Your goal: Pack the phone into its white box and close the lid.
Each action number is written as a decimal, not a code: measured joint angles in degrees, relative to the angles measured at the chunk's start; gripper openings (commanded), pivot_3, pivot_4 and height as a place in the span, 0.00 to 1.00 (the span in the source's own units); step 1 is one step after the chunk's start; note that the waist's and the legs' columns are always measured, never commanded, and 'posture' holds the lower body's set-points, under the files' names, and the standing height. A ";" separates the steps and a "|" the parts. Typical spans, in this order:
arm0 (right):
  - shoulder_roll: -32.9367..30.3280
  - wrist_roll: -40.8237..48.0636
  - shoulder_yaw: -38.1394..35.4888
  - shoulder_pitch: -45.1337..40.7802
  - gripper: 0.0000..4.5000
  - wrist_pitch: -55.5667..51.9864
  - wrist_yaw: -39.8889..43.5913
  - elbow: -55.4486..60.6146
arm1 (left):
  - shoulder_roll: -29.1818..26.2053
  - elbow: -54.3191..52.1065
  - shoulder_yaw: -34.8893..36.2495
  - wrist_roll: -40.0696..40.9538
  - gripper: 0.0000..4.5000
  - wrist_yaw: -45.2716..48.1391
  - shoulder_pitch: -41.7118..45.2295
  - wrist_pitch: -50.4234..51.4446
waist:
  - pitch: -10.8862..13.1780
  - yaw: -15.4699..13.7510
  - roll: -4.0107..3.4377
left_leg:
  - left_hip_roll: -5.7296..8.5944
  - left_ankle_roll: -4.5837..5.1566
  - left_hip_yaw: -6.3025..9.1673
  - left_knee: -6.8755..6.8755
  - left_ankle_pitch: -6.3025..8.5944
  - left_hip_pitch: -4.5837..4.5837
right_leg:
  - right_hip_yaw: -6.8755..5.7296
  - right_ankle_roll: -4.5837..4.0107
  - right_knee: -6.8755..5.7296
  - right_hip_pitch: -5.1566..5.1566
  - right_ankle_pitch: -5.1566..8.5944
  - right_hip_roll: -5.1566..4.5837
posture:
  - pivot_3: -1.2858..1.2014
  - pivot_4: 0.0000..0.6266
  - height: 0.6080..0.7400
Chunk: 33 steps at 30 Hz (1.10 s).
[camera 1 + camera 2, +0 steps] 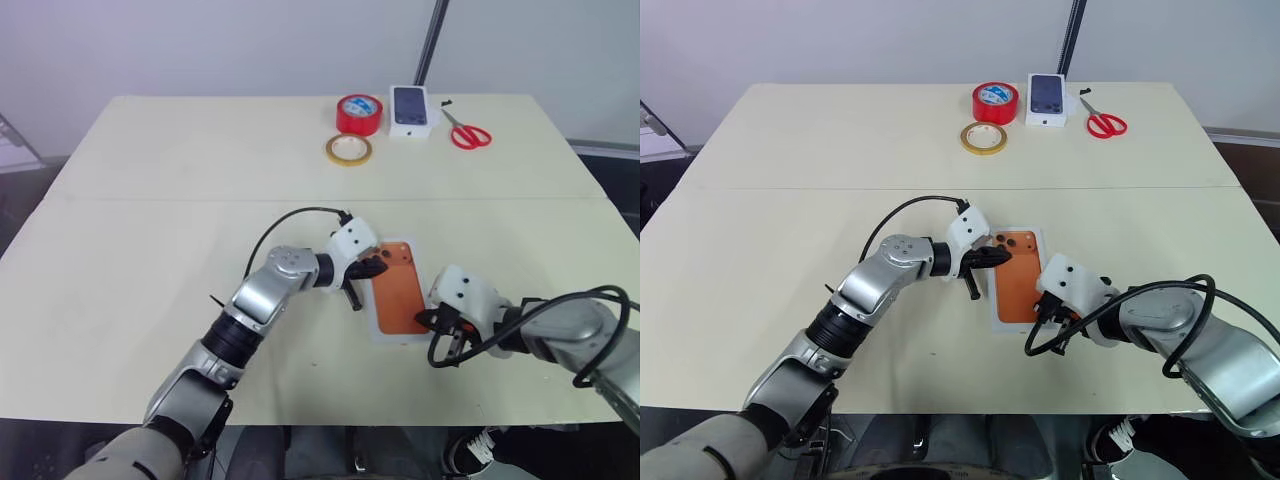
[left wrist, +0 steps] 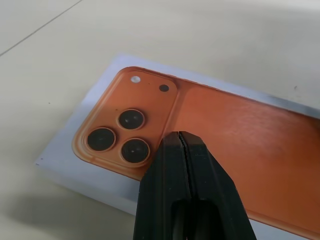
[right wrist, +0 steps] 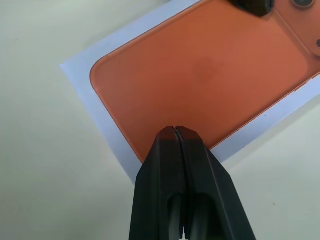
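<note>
The copper-orange phone point(image 1: 398, 288) is a picture on the lid of the closed white box point(image 1: 380, 336), whose white border frames it on all sides. My left gripper point(image 1: 373, 268) is shut and empty, its tips point(image 2: 180, 137) just over the pictured phone beside the dark camera lenses point(image 2: 120, 135). My right gripper point(image 1: 430, 318) is also shut and empty, hovering over the picture's near end point(image 3: 200, 80) close to the box's near edge. The left gripper's black tip point(image 3: 252, 6) shows at the far end in the right wrist view. The lid is on the box.
At the table's far side stand a red tape roll point(image 1: 359, 114), a yellow tape ring point(image 1: 348, 150), a small white box with a dark phone picture point(image 1: 409, 108) and red scissors point(image 1: 468, 132). The box sits near the table's front edge point(image 1: 330, 420).
</note>
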<state>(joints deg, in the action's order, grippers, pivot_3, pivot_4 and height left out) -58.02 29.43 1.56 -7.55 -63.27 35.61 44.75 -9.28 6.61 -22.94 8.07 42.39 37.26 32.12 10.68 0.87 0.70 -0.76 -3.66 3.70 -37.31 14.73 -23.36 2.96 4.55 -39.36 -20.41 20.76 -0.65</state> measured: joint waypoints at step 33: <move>6.93 -1.06 -17.44 -1.31 0.01 29.43 13.95 -36.72 | -18.54 -25.26 35.26 12.44 0.00 -11.22 -30.46 3.74 | 0.03 -0.08 0.00 | -0.05 0.00 -0.07 0.04 0.00 0.00 | 0.04 0.00 0.02 -0.02 0.00 -0.12 | 0.52 0.24 1.00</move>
<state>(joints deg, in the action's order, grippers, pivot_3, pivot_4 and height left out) -51.09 28.37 -15.89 -8.85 -33.84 49.56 8.03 -27.83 -18.64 12.32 20.51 31.18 6.81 35.86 10.71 0.79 0.70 -0.82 -3.66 3.64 -37.28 14.73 -23.36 3.00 4.55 -39.34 -20.44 20.76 -0.77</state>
